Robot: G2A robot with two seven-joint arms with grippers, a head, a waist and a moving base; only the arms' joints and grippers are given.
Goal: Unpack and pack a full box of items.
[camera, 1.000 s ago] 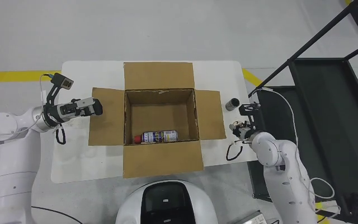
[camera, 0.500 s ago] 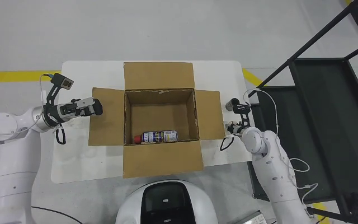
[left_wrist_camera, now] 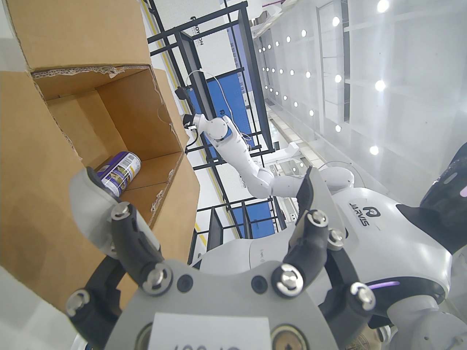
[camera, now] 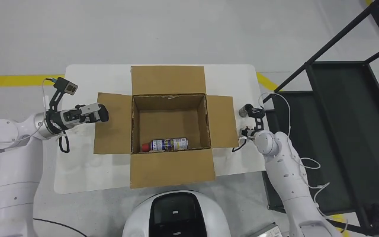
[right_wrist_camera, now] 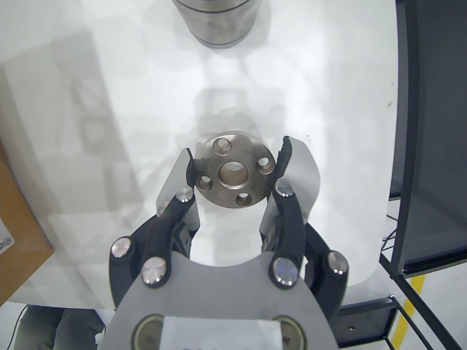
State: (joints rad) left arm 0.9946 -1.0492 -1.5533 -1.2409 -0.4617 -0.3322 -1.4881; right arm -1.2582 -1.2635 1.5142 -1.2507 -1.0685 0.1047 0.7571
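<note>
Right gripper (right_wrist_camera: 236,162) is clamping a metal flange (right_wrist_camera: 215,163) just beside the right flap of the box (camera: 167,80), near the upright steel cylinder (camera: 246,109). Left gripper (camera: 103,112) is hovering open and empty beside the left flap. One spray can (camera: 169,144) is lying inside, so unpacking looks nearly finished, with repacking yet to begin.

White table (camera: 89,172) — black metal rack (camera: 337,89) just beside it, yellow tape (camera: 23,80) on the grey floor (camera: 177,29).

Brown cardboard box (camera: 169,77); blue-white can (camera: 169,144); silver flange (right_wrist_camera: 230,174), cylinder (right_wrist_camera: 215,1); white table (camera: 100,172).
</note>
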